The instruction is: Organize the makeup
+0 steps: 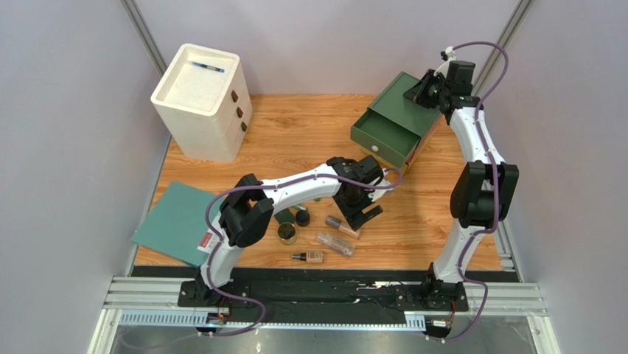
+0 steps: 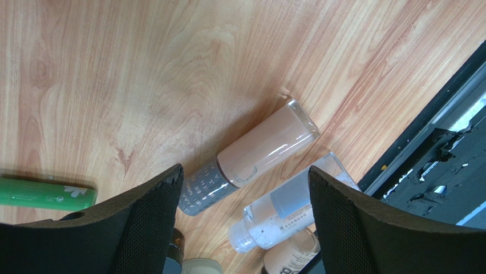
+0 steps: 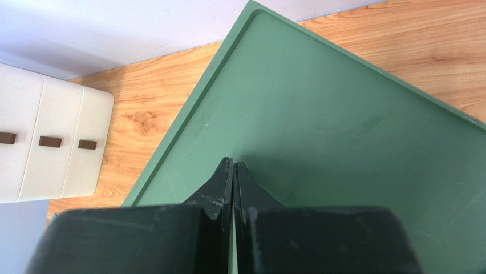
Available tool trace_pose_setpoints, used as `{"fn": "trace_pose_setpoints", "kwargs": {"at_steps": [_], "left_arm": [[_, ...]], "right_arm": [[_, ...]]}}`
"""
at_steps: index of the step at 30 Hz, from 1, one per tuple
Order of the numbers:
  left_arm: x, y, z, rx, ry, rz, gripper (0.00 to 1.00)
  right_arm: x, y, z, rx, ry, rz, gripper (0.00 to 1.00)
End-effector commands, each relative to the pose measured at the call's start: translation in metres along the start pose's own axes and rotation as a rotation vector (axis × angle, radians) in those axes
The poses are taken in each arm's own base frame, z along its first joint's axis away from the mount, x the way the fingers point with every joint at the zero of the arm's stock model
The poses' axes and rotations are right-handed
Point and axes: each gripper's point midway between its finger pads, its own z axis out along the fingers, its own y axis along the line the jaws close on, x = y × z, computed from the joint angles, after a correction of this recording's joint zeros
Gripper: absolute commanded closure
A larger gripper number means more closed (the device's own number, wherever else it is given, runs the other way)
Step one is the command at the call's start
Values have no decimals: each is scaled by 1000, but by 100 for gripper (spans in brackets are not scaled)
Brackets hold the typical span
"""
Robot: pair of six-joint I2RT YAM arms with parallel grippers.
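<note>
My left gripper (image 1: 361,210) is open and empty, hovering over the makeup cluster. In the left wrist view (image 2: 245,177) its fingers straddle a pinkish bottle with a grey cap (image 2: 256,154) lying on the wood. A clear bottle (image 2: 291,208) and a beige bottle (image 2: 291,257) lie beside it, and a green tube (image 2: 45,194) lies to the left. From above I see the pinkish bottle (image 1: 343,225), clear bottle (image 1: 335,243), beige bottle (image 1: 308,257), dark green jar (image 1: 284,216), black jar (image 1: 302,218) and gold-rimmed compact (image 1: 287,233). My right gripper (image 1: 426,88) is shut and empty on the green box top (image 3: 342,114).
The green box (image 1: 402,103) at the back right has its drawer (image 1: 383,136) pulled open. A white three-drawer unit (image 1: 203,99) stands at the back left with a blue pen (image 1: 206,67) on top. A teal sheet (image 1: 177,221) lies at the left edge.
</note>
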Motion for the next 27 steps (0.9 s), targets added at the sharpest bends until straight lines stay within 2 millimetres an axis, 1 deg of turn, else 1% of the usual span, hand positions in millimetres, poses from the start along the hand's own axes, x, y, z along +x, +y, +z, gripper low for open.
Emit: {"fn": "trace_pose_setpoints", "kwargs": {"at_steps": [1, 5, 7, 8, 11, 14, 16, 18, 22, 23, 26, 27], "left_arm": [[-6, -3, -12, 5, -45, 10, 16], [6, -4, -6, 17, -11, 11, 16], [9, -3, -3, 15, -7, 13, 17], [14, -2, 0, 8, 5, 12, 17], [16, 1, 5, -3, 13, 21, 17], [16, 4, 11, -11, 20, 25, 18], [13, 9, 16, -43, 21, 21, 19], [9, 14, 17, -69, 18, 22, 23], [2, 21, 27, -98, 35, 19, 31], [2, 24, 29, -119, 45, 20, 31], [1, 26, 35, -137, 62, 31, 31], [1, 26, 35, -137, 65, 34, 35]], "right_arm": [[151, -64, -1, 214, 480, 154, 100], [152, -65, -1, 215, 483, 154, 100], [151, -65, -2, 216, 482, 155, 100], [152, -65, -1, 215, 484, 154, 100], [152, -65, -1, 214, 485, 156, 100], [153, -65, -1, 215, 486, 157, 100], [153, -65, -1, 216, 486, 156, 100], [153, -65, -2, 217, 487, 158, 100], [153, -65, -1, 215, 487, 157, 100], [153, -65, -1, 215, 486, 157, 100], [154, -66, -1, 217, 488, 156, 100], [153, -66, -1, 216, 487, 159, 100]]}}
